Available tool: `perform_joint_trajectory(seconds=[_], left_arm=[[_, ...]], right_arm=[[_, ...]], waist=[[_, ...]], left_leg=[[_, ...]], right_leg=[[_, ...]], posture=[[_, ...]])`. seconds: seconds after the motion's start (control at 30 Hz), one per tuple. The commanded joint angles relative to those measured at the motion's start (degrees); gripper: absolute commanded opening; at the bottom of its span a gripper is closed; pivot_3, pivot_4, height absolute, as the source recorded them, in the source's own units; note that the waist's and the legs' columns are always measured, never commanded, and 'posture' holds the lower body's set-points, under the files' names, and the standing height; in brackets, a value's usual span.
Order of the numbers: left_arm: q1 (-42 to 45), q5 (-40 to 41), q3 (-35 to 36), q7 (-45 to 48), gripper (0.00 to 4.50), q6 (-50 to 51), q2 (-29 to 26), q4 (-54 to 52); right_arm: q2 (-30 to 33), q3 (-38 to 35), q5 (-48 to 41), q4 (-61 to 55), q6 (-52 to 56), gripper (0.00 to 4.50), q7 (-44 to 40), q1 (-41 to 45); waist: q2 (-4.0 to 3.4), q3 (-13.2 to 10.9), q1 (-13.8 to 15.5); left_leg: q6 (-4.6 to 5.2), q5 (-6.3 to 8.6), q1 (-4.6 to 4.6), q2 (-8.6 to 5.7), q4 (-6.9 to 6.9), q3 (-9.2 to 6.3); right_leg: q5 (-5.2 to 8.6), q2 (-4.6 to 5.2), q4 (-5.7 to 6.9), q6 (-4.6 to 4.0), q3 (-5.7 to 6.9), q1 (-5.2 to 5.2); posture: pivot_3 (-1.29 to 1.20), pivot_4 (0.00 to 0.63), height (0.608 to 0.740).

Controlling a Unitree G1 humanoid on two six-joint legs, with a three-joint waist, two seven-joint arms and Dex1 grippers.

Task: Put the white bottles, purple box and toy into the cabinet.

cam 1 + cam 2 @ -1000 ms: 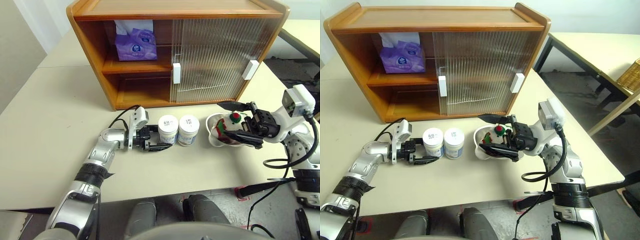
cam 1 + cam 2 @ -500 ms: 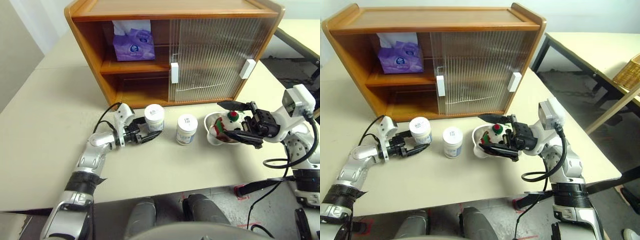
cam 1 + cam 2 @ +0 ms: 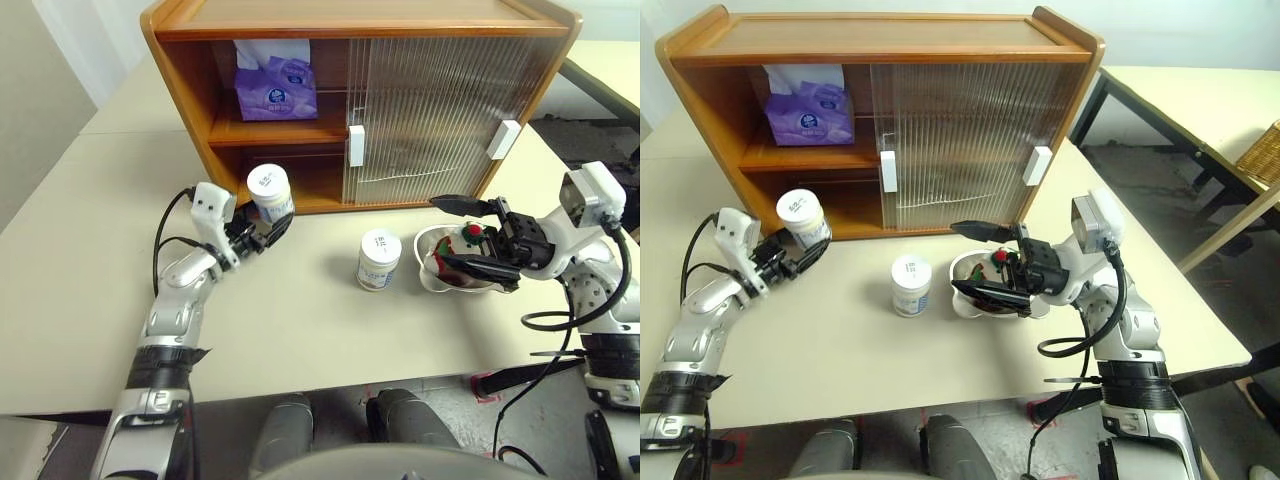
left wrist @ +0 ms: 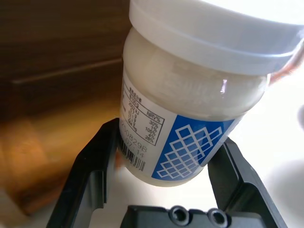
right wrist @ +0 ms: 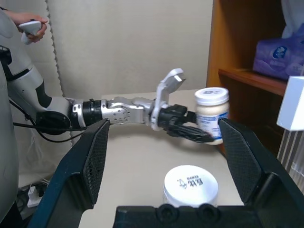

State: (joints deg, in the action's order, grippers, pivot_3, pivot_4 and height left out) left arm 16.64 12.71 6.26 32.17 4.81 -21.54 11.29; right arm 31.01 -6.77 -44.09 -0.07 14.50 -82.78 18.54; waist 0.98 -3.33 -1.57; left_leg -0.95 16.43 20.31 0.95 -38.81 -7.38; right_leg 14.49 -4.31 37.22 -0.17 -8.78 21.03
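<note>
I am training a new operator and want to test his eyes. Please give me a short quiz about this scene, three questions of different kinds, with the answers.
1. True or false: the purple box is on the cabinet's upper shelf.
2. What does the left gripper hold? A) the toy B) a white bottle C) the bowl
3. Fill in: the toy lies in a ____ on the table.

Key
1. True.
2. B: it is shut on one white bottle, lifted before the open lower shelf; the other bottle stands on the table.
3. Bowl; the open right gripper is at it.
</note>
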Motion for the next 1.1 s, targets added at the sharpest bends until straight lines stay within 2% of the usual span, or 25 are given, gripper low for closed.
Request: perform_joint_trajectory(seconds=[0.03,0.2,0.4,0.8,1.1], left_arm=[[2.6,-2.6,0.4,-6.2,3.11,1.9,0.9,-0.7],[5.0,-5.7,0.0,-13.2,3.11,3.6,2.8,2.2],[9.5,-5.4,0.1,-16.9,3.11,3.6,6.0,8.1],[17.7,-6.6,-0.6,-19.3,3.11,2.7,8.2,19.2],[19.6,-7.8,-0.7,-22.8,3.11,2.8,9.1,24.0]], right_arm=[[0.0,0.5,0.5,-0.5,0.5,4.50,0.2,0.5],[-0.2,0.3,0.2,-0.6,0.7,4.50,0.5,0.6],[-0.2,0.2,0.2,-0.7,0.6,4.50,0.5,0.3],[-0.3,0.3,0.1,-1.8,1.1,4.50,1.3,0.0],[-0.1,0.3,-0.3,-3.1,2.2,4.50,2.1,0.3]], waist=[[0.01,0.0,0.0],[0.02,0.0,0.1],[0.25,-0.2,0.4],[0.30,-0.2,0.5],[0.31,-0.2,0.5]], left_leg=[[-0.01,0.00,-0.02,-0.02,0.00,0.00],[-0.04,-0.03,-0.24,-0.13,0.02,0.00],[-0.01,-0.04,-0.35,-0.21,-0.02,-0.04],[-0.03,-0.06,-0.35,-0.25,-0.02,-0.04],[0.05,-0.14,-0.41,-0.27,-0.03,-0.04]], right_leg=[[0.00,0.00,0.00,0.01,-0.01,-0.02],[0.05,0.00,-0.03,0.07,-0.05,-0.25],[0.07,0.04,-0.03,0.19,-0.04,-0.40],[0.07,0.07,-0.07,0.32,-0.07,-0.42],[0.20,0.07,-0.07,0.65,-0.08,-0.50]], posture=[[-0.04,0.061,0.740],[-0.04,0.060,0.740],[-0.04,0.060,0.740],[-0.05,0.062,0.740],[-0.05,0.062,0.740]])
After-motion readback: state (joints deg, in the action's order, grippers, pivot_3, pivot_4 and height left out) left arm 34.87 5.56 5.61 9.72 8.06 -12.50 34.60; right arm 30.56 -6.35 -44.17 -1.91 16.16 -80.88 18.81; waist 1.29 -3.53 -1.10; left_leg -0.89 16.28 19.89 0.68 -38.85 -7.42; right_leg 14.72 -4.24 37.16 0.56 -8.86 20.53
